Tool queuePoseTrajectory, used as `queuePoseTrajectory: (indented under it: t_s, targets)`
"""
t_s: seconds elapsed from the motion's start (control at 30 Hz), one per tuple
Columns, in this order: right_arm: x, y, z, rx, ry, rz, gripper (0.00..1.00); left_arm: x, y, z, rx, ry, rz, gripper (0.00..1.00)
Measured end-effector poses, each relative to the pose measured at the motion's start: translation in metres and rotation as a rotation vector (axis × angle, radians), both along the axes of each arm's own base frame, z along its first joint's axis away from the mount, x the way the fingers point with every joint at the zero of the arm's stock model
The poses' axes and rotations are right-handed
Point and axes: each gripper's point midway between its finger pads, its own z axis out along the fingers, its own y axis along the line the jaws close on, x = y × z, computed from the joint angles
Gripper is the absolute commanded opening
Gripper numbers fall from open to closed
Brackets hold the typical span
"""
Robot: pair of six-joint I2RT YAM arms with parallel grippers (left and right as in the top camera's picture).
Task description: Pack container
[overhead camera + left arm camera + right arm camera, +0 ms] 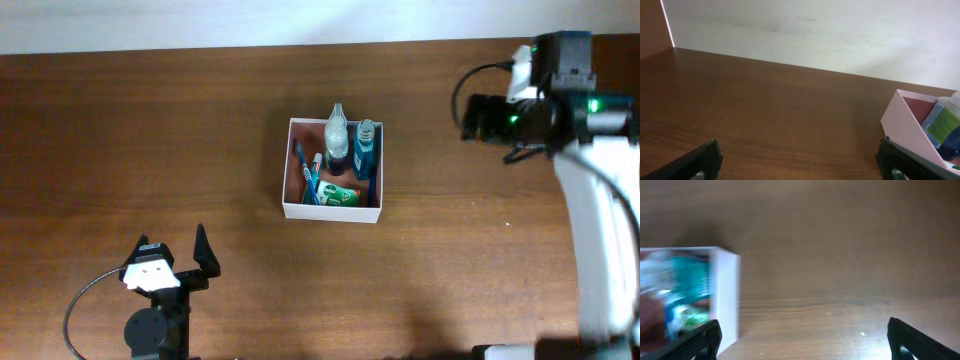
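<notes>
Brown wooden surface | container at centre, holding clear bottle, blue bottle, toothbrush, green tube | left claw at 7 o'clock, right claw at 2 o'clock, both spread wide, empty, well apart from it | no item seen outside; packing looks complete

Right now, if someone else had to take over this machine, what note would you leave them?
The left fingers are open and empty, near the front edge of the table.
The right fingers are open and empty, off to the right of the container.
The container sits mid-table, holding a clear bottle, a blue bottle, a toothbrush and a green tube.
Done: packing, apparently.
Left: I see nothing loose to pack, so perhaps just a check.
</notes>
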Motion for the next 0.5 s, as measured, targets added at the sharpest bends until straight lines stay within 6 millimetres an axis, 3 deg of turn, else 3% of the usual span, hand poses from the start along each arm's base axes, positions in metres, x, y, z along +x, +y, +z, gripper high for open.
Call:
queuePoseTrajectory:
  t_s: [0.1,0.2,0.3,0.4,0.5]
  targets:
    - [-0.015,0.035,0.057,-0.024,-0.216,0.097,0.98,0.0,0.0,0.0,0.001,0.0,0.001,0.99]
    - [-0.019,0.045,0.11,-0.014,-0.491,0.122,0.98,0.0,0.001,0.0,0.002,0.0,0.003,0.99]
    - [-0.03,0.042,0.132,-0.007,-0.682,0.135,0.98,0.0,0.001,0.0,0.003,0.0,0.003,0.99]
    - [-0.044,0.041,0.12,-0.004,-0.839,0.186,0.98,0.0,0.001,0.0,0.004,-0.001,0.003,0.99]
    - [-0.062,0.035,0.081,-0.01,-0.904,0.205,0.98,0.0,0.001,0.0,0.004,-0.001,0.003,0.99]
